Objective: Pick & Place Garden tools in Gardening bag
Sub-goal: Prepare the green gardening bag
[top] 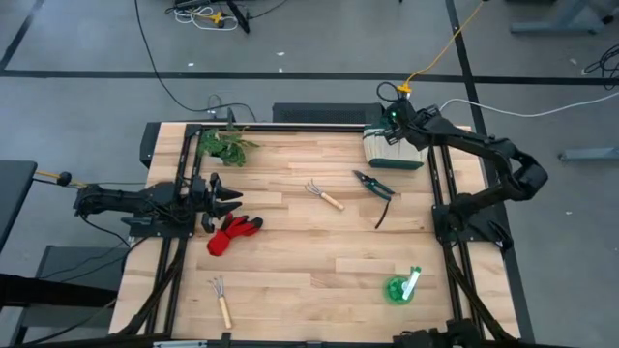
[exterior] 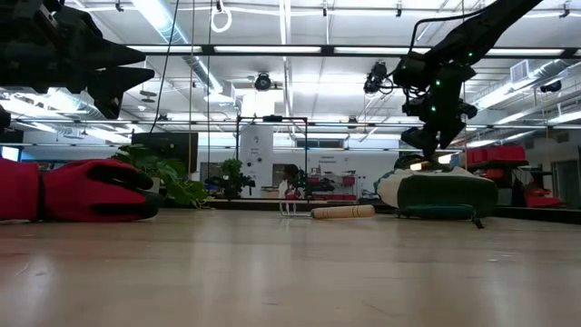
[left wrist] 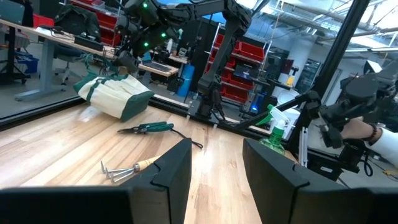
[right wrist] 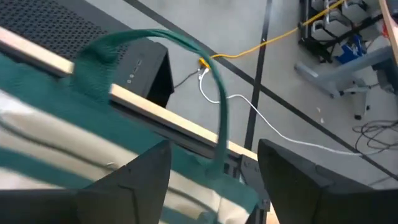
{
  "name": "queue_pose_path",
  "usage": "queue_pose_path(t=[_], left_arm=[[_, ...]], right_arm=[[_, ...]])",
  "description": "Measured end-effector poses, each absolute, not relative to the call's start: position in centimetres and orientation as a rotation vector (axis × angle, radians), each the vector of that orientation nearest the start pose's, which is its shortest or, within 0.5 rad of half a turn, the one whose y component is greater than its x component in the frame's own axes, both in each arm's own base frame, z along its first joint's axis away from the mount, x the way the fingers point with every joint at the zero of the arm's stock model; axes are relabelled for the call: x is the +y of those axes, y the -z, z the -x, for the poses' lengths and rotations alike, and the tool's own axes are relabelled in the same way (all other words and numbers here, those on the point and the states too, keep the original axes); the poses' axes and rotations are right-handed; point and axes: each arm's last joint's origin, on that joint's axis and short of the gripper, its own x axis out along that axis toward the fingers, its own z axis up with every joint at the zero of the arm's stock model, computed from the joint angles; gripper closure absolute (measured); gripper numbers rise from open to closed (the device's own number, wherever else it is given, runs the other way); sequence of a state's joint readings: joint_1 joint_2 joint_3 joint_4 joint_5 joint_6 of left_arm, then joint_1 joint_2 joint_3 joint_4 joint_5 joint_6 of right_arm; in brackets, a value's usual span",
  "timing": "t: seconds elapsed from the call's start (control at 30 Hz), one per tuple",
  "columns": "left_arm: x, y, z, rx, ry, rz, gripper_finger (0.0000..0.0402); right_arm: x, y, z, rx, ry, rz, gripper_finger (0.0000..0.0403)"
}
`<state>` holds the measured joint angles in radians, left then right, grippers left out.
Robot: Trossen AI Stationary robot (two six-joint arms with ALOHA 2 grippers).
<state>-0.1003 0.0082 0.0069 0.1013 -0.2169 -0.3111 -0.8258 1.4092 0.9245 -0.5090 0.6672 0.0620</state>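
Observation:
The cream gardening bag [top: 392, 150] with dark green trim stands at the table's far right corner. My right gripper [right wrist: 214, 180] is open just above its far rim, one finger on either side of a green loop handle [right wrist: 219, 118]. My left gripper [top: 230, 198] is open and empty, above the table's left side, just beyond the red gloves [top: 235, 232]. One rake [top: 324, 196] and the green-black shears [top: 374, 184] lie mid-table. A second rake [top: 221, 300] lies near left. The green round piece with a white handle [top: 401, 287] lies near right. My right gripper stands open astride the bag's loop handle [right wrist: 217, 155], coming from above at the bag's far rim. I cannot tell whether a finger touches the strap.
A leafy green plant [top: 227, 145] lies at the far left. A thin dark cord [top: 382, 215] lies beside the shears. Bare wood [top: 319, 261] spans the table's middle and near part. Dark frame rails [top: 440, 193] run along both sides.

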Motion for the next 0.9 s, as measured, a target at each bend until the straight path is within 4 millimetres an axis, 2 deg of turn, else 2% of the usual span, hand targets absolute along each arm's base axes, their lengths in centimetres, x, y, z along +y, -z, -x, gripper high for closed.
queue_pose_path(t=[0.2, 0.6, 0.9], left_arm=[[-0.3, -17.5, -9.7, -0.116, -0.100, 0.327, 0.0250], [-0.3, -17.5, -9.7, -0.115, -0.100, 0.323, 0.0250], [-0.3, -17.5, -9.7, -0.115, -0.101, 0.318, 0.0250]], right_arm=[[-22.2, -22.2, -16.5, 1.043, 1.396, -0.166, 0.0179], [-24.1, -20.1, -17.2, 1.090, 1.386, -0.110, 0.0188], [-25.4, -20.2, -16.5, 1.025, 1.442, -0.122, 0.0188]])
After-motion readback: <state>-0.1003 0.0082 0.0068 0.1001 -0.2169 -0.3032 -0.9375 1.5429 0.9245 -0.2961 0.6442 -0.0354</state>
